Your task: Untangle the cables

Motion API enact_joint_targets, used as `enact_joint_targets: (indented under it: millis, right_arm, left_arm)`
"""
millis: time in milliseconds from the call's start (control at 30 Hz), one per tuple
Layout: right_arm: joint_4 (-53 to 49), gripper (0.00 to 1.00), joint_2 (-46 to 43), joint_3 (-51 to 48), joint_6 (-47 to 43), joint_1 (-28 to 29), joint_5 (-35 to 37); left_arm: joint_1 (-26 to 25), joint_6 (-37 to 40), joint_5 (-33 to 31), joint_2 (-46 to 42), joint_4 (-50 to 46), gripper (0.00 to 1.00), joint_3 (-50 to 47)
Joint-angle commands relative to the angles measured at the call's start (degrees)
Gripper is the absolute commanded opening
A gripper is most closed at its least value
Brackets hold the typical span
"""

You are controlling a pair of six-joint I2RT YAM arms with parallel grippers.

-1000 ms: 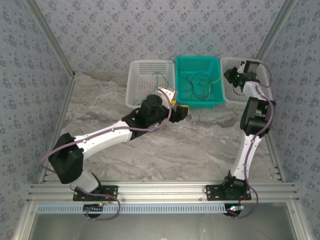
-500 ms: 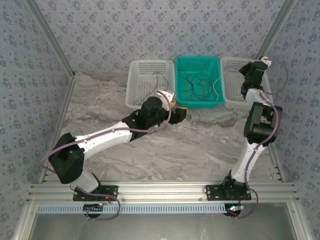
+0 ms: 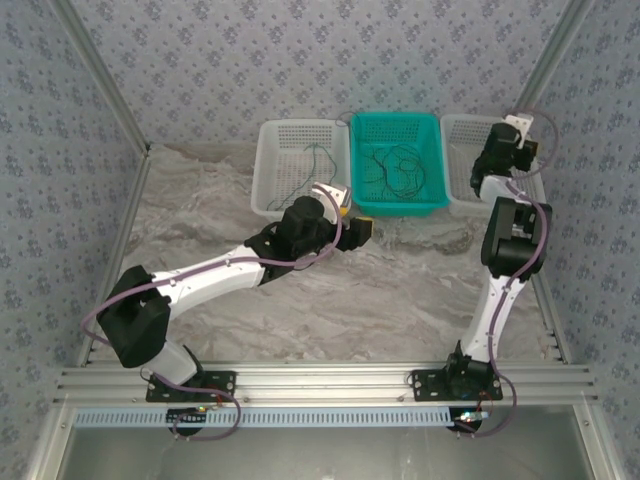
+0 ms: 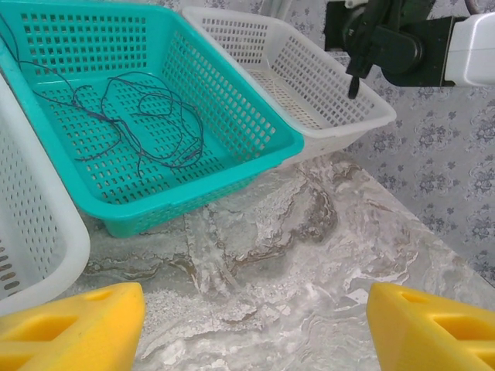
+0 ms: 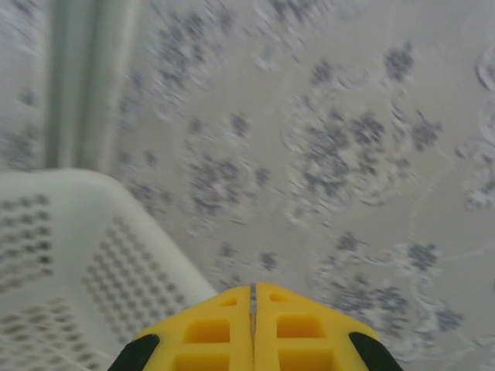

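The tangle of thin dark cables (image 4: 139, 116) lies on the floor of the teal perforated plastic basket (image 4: 193, 197), the middle of 3 baskets at the far edge of the grey marbled surface (image 4: 309, 255). 1 thin greenish cable (image 3: 316, 158) lies apart in the white perforated basket on the left (image 3: 268, 180).

The left hand (image 4: 255, 325) hovers over the surface just in front of the teal basket, its yellow fingers spread wide with nothing between them. The right hand (image 5: 254, 309) hangs above the white perforated basket on the right (image 5: 69, 255), close to the patterned wall (image 5: 348, 116), fingers pressed together with nothing visible in them.

The step in hand looks like the right hand's move over the white basket on the right. To take a cable well from the teal basket, a hand should clear the basket's near wall, then come down on an outer loop or a free end (not the crossing in the middle, where 2 or more strands would be pinched together). It should close on 1 strand, lift slowly, and watch whether the others trail up.
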Motion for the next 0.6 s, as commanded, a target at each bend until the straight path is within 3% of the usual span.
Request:
enact_joint_targets:
  millis: [0,200,367,467,500,533,567]
  right_arm:
    - [-4.02,0.0,-2.57,-0.97,-3.04,-1.38,-4.52]
    - [-12.63,0.11,-4.39,-1.04,1.46,0.02,-23.66]
    - [-13.13,0.08,-3.55,0.29,-0.22,5.44,-26.49]
    - [-19.96,0.1,-1.2,4.35,6.06,5.53,-23.48]
    - [-24.0,0.14,-0.39,5.81,8.39,5.15,-23.44]
    - [-27.5,0.3,0.31,7.43,11.47,4.59,-22.62]
    - [-29.93,0.55,0.38,8.25,14.29,4.13,-21.38]
  left_arm:
    - [0.59,-1.33,0.51,-0.32,3.31,0.76,-0.17]
    - [0.55,-1.78,1.2,0.35,3.87,0.76,0.12]
    - [0.68,-1.81,0.93,-0.5,3.86,0.76,-0.69]
    - [0.68,-1.82,0.67,-2.03,3.85,0.76,-1.55]
    - [0.66,-1.94,0.14,-2.89,3.56,0.76,-1.93]
    - [0.66,-2.28,-1.14,-3.92,2.96,0.76,-2.5]
    - [0.66,-2.71,-3.27,-5.16,1.76,0.76,-2.93]
